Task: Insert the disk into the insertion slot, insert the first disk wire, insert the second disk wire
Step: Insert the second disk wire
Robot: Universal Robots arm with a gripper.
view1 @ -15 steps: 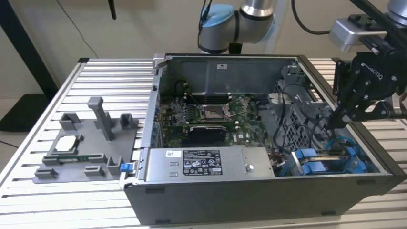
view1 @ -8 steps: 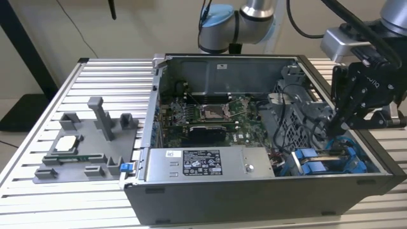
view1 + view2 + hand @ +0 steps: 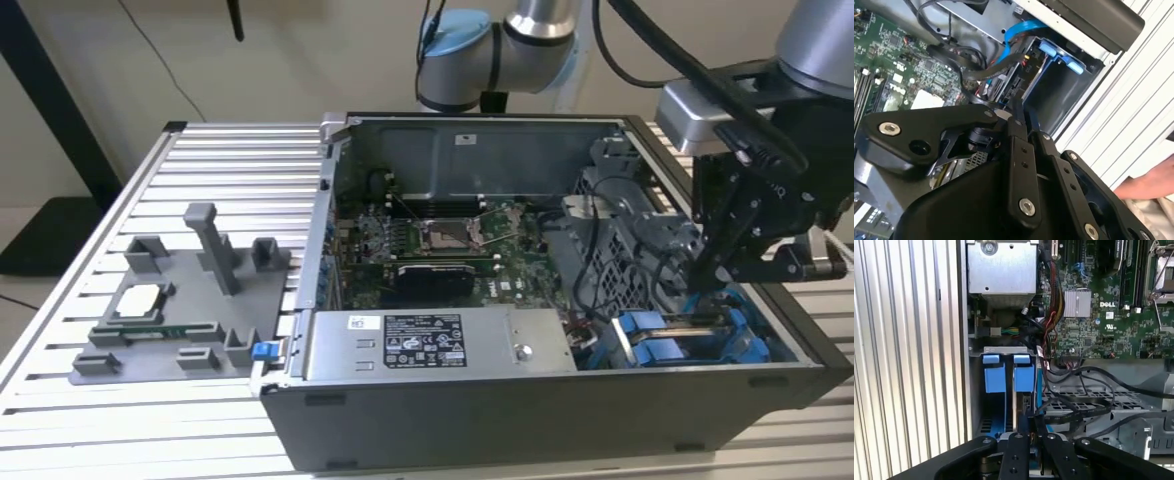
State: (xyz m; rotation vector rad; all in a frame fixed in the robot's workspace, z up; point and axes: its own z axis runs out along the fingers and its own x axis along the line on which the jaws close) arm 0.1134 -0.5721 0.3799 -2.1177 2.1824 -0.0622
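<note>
The gripper (image 3: pixel 1030 427) is reaching into the slot (image 3: pixel 694 335), fingers nearly closed, seemingly pinching a thin wire connector beside the seated disk (image 3: pixel 1023 390). That wire looks limp; its rigid plug suits gripping.

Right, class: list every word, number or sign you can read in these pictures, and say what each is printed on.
White sticker on the power-supply box: dense black print, too small to read.
Small white label on the computer case back wall: too small to read.
Motherboard: a white maker's mark, not quoted here, and tiny component codes, too small to read.
</note>
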